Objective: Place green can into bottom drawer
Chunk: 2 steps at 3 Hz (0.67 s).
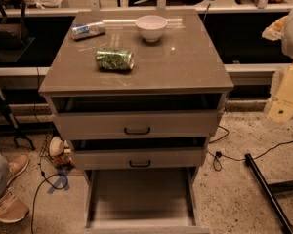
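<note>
The green can (115, 59) lies on its side on the cabinet top (185, 67), left of the middle. The bottom drawer (141, 199) is pulled far out below the cabinet, and its flat floor is bare. The two upper drawers with black handles (137, 130) are slightly pulled out. My arm's cream-white parts show at the right edge, and the gripper (282, 108) hangs there, to the right of the cabinet and well away from the can.
A silver-and-blue can (88, 30) lies at the back left of the cabinet top. A white bowl (151, 27) stands at the back middle. A person's leg and shoes (7, 199) are at the lower left. Cables (219, 160) and a black bar (268, 191) lie on the floor.
</note>
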Each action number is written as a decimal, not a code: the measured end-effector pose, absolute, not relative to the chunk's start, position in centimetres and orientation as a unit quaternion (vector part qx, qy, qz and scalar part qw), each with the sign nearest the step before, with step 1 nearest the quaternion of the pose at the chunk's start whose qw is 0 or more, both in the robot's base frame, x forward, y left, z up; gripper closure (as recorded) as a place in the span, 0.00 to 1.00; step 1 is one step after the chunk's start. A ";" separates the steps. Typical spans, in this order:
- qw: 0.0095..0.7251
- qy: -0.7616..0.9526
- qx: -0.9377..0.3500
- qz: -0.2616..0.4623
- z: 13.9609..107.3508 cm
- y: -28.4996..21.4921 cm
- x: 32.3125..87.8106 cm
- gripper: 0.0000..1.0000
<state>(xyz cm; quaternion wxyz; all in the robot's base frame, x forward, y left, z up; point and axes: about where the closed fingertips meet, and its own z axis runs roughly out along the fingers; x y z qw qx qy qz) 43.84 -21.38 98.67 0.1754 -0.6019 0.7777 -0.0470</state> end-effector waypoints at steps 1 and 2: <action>0.175 0.778 -0.602 -0.047 98.7 -21.4 43.8 0.00; 0.187 0.778 -0.598 -0.049 98.9 -21.1 44.5 0.00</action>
